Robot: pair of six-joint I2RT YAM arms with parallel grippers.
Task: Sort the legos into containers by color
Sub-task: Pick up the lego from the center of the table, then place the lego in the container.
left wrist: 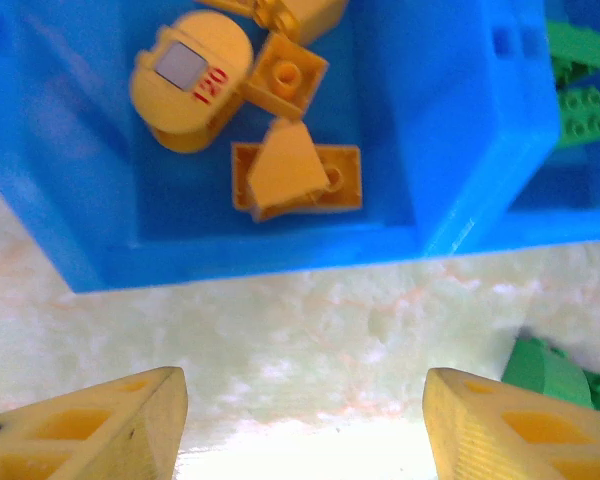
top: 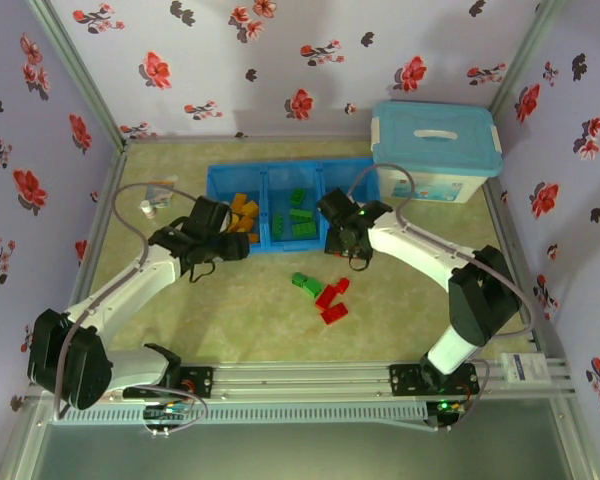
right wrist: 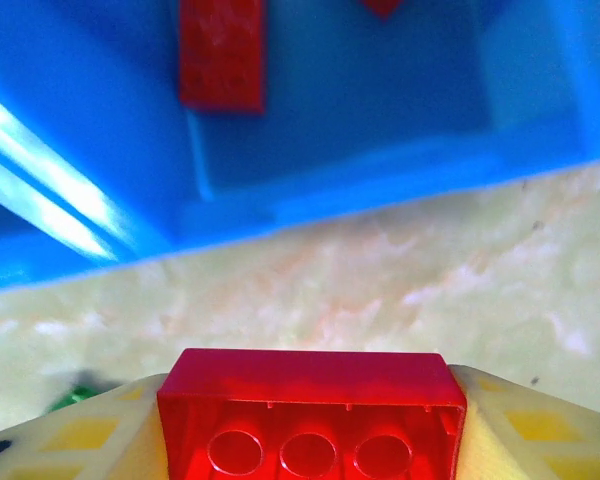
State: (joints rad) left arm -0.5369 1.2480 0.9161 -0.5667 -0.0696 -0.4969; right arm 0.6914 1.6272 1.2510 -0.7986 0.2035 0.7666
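The blue tray (top: 263,247) has three joined containers. Yellow-orange legos (top: 243,214) lie in the left one and green legos (top: 300,216) in the middle one. My left gripper (top: 230,244) hovers open over bare table at the tray's near wall (left wrist: 280,262), its jaws (left wrist: 305,425) with nothing between them; the yellow-orange legos (left wrist: 300,175) lie just beyond. My right gripper (top: 342,246) is shut on a red lego (right wrist: 310,405) in front of the right container, where another red lego (right wrist: 222,55) lies. Two loose green legos (top: 305,283) and three red legos (top: 331,303) rest mid-table.
A white storage box with a light-blue lid (top: 435,150) stands at the back right, beside the tray. A small white object (top: 148,208) sits at the left edge. Floral walls close three sides; a rail (top: 310,385) runs along the near edge.
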